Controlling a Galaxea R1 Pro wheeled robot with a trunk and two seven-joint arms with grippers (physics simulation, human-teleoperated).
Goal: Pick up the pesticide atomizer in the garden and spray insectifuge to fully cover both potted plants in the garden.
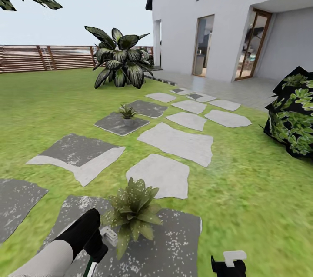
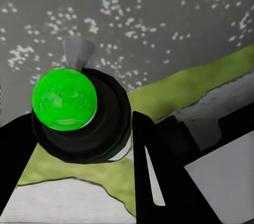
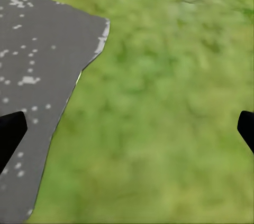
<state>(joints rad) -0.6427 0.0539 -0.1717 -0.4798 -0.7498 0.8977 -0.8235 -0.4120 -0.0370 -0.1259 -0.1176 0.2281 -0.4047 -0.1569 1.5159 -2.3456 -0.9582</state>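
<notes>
Over the lawn (image 1: 261,190), the far plant (image 1: 127,111) risked being left unsprayed, and the near plant (image 1: 134,211) missed. The right tool (image 3: 127,129) was spread wide, empty. The left tool (image 2: 79,121) was closed around the green-capped atomizer (image 2: 64,100).

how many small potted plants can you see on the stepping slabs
2. One potted plant sits on the nearest grey slab, beside the left claw. The other potted plant is farther off on a dark slab toward the fence.
</notes>
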